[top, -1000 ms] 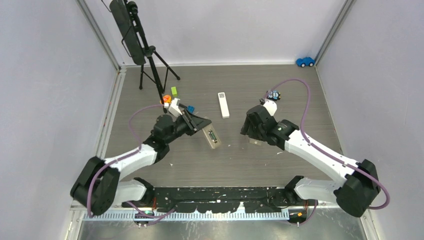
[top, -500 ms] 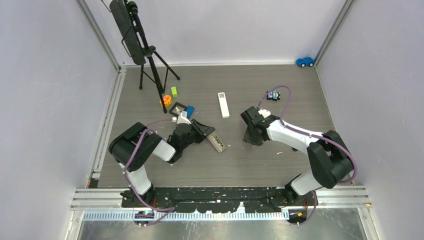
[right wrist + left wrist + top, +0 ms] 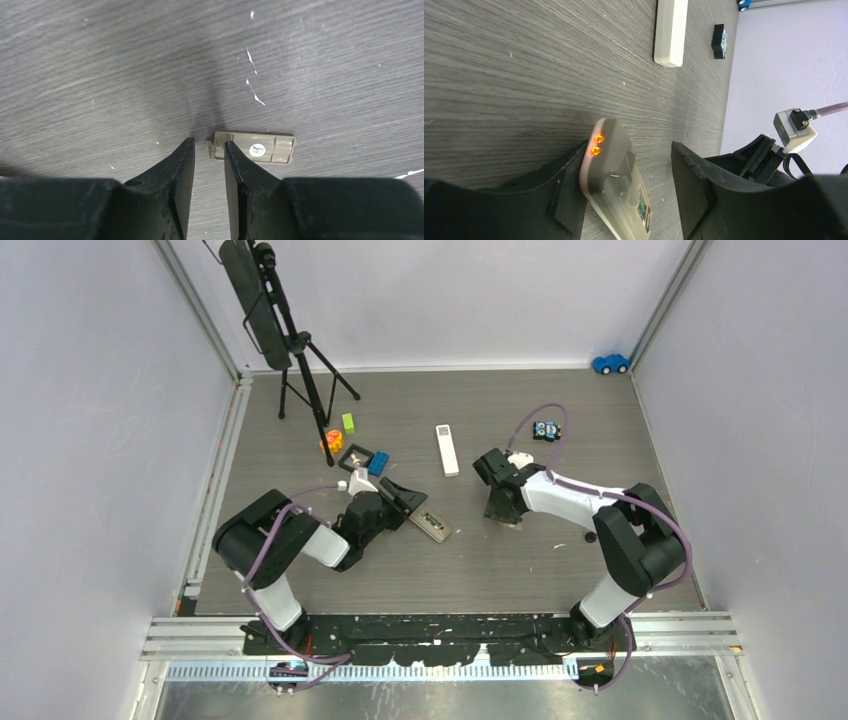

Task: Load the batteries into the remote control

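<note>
A beige remote control lies on the table with its battery bay uncovered. In the left wrist view the remote control leans against one finger of my open left gripper, with a clear gap to the other finger; two orange dots glow at its end. Its beige battery cover lies flat on the table, just past the tips of my right gripper. That gripper's jaws stand narrowly apart with nothing between them. I cannot make out any batteries.
A white remote lies at mid-table. Coloured blocks and a blue block sit behind my left gripper, near a black tripod. A small black toy and a blue car are at the back right.
My left gripper has lowered the beige remote to the table and opened off it. My right gripper has come down by the battery cover and its jaws have narrowed.
</note>
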`<state>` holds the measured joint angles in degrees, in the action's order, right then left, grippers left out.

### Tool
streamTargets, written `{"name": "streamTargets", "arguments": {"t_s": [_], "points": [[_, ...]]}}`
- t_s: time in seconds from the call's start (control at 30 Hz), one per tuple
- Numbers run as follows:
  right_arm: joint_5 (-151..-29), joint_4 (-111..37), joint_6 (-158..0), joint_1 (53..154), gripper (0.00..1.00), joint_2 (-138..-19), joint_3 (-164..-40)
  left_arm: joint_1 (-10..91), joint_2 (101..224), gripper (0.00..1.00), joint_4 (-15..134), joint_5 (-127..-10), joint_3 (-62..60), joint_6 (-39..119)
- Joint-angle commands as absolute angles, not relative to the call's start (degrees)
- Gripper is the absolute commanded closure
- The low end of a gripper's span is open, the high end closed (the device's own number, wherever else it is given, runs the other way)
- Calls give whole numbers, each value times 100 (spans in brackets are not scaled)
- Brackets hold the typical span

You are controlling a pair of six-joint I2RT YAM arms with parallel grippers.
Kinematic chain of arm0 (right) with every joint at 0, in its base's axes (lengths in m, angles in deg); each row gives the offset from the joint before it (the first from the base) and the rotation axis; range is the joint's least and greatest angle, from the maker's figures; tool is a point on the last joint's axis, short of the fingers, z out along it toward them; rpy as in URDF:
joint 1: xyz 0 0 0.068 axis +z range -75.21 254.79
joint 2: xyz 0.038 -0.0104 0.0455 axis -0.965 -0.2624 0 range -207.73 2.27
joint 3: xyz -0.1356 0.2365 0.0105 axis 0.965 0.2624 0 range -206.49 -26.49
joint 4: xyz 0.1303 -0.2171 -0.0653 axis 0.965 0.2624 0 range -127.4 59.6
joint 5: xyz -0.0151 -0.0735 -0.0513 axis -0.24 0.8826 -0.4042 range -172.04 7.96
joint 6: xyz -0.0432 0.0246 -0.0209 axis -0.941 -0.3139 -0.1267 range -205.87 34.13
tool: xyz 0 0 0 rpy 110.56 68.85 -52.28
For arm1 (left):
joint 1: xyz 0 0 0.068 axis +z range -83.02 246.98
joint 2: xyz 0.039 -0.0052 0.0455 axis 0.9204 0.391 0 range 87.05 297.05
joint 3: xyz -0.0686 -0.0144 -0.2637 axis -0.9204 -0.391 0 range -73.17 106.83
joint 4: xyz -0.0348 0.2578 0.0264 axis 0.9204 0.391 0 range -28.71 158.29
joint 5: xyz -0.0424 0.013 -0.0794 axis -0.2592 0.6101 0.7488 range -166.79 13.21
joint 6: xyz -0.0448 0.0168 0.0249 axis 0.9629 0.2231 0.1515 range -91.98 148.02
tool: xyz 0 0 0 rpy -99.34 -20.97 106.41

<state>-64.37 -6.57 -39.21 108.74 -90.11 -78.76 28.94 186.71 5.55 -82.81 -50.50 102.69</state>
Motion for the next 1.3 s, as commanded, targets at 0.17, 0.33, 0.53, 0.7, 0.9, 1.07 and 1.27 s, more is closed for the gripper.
{"name": "streamTargets", "arguments": {"t_s": [0.17,0.33,0.53,0.7,0.9,1.07,1.27], "points": [[-6033,-579,-4039,10854,72,-9257,-8196,2799,17246,31,3726,-8974,-4628,10149],[-6086,-378,-4095,10863,89,-9203,-8272,2787,16726,22,5677,-9163,-4117,9846],[-6539,-566,-3973,10863,100,-8692,-8146,2786,16408,9,6434,-8998,-3975,9547],[-7062,-1103,-3606,10863,100,-7829,-7839,2786,16143,8,6601,-8893,-4003,9202],[-8095,-2805,-2574,10862,100,-6629,-6935,2836,15620,8,6688,-8585,-3884,8486],[-8759,-4509,-1476,10878,100,-6096,-6268,3172,15326,11,5881,-7003,-3836,7977],[-8965,-5185,-826,10884,100,-5428,-6206,3253,14990,8,4596,-5066,-3872,6801]]}}
